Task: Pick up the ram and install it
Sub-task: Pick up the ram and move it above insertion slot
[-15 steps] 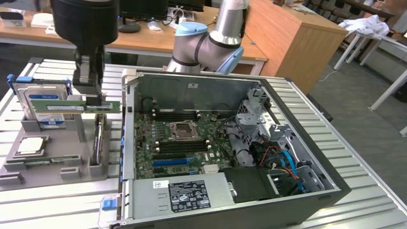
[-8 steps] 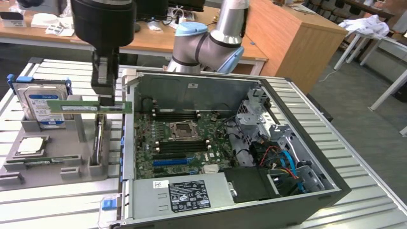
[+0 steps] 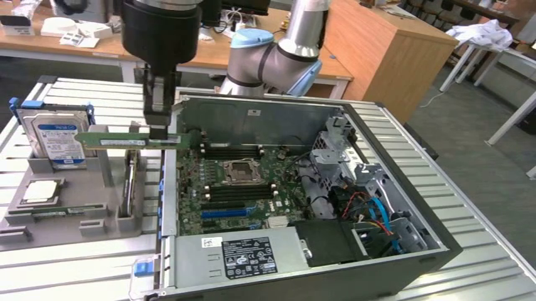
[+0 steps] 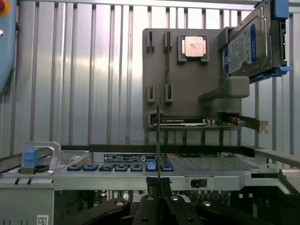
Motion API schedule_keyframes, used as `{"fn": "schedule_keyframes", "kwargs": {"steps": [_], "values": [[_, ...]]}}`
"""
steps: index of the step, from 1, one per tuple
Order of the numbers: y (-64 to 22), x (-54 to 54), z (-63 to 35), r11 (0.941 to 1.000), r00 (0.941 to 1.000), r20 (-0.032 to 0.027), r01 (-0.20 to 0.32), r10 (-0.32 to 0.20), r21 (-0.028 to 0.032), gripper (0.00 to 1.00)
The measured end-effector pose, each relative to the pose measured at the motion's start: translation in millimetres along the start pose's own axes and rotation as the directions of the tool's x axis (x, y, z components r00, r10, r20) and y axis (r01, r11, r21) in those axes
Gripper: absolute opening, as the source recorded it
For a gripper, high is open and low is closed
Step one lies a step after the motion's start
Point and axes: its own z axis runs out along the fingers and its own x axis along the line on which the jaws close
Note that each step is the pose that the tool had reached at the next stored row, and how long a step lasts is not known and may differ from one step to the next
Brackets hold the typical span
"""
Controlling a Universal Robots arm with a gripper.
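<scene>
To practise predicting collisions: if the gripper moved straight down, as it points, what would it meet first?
Probably the grey computer case's blue-clipped side wall; the gripper, shut on the thin green ram stick, hangs above it, depth unclear.

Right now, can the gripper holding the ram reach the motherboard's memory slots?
Probably yes. The gripper, shut on the ram, hangs at the edge of the open case; the memory slots lie uncovered, with the cables off toward the exterior view's right.

A wooden desk (image 3: pixel 25 42) and wooden cabinet (image 3: pixel 377 56) on grey floor (image 3: pixel 479 160)
</scene>
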Motion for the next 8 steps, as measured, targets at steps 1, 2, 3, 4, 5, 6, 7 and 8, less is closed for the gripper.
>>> {"fn": "schedule_keyframes", "kwargs": {"steps": [1,2,3,4,5,6,7,8], "values": [[-2.7,0.0,-0.1,1.0000,1.0000,0.0000,0.000,0.000,0.0000,0.12],[-5.4,0.0,-0.3,1.0000,1.0000,0.0000,0.000,0.000,0.0000,0.12],[-7.9,0.0,-0.4,1.0000,1.0000,0.0000,0.000,0.000,0.0000,0.12],[-10.4,0.0,-0.5,1.0000,1.0000,0.0000,0.000,0.000,0.0000,0.12],[-12.9,0.0,-0.6,1.0000,1.0000,0.0000,0.000,0.000,0.0000,0.12],[-15.2,0.0,-0.7,1.0000,1.0000,-0.0001,0.000,0.000,0.0000,0.12],[-17.8,0.0,-0.8,1.0000,1.0000,0.0000,0.000,0.000,0.0001,0.12],[-20.2,0.0,-0.8,1.0000,1.0000,0.0001,0.000,0.000,0.0001,0.12]]}}
